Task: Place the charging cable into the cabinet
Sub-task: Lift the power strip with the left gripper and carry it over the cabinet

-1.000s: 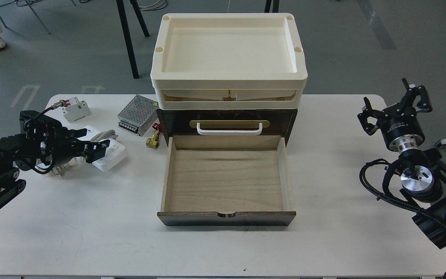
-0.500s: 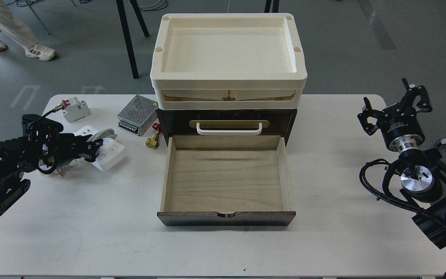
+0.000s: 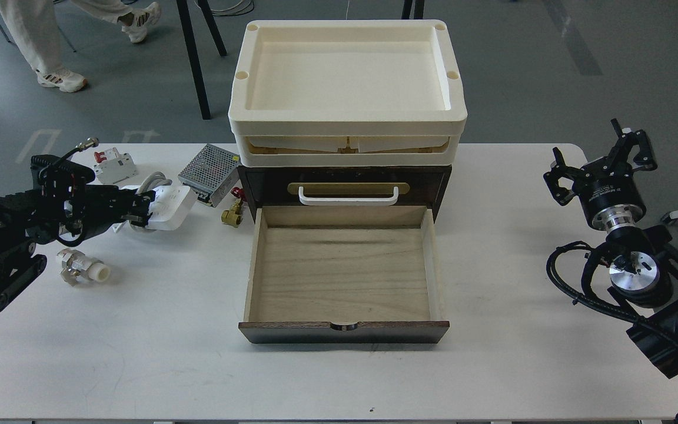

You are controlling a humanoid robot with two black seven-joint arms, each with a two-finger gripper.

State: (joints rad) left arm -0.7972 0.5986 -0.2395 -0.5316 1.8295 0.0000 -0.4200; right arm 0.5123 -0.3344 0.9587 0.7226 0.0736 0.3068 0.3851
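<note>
Charging cable (image 3: 168,206) — clamped in left end effector (image 3: 139,211) — no legible markings.

Single view: head camera, high above near edge of table (image 3: 139,353), looking forward and down. Cabinet (image 3: 345,182) centred, moderately near, open drawer (image 3: 342,277) facing camera. Left arm enters from left edge, right arm from right edge. Grey floor and passer-by's legs (image 3: 39,35) beyond far table edge. No second view; nothing shared.
</note>
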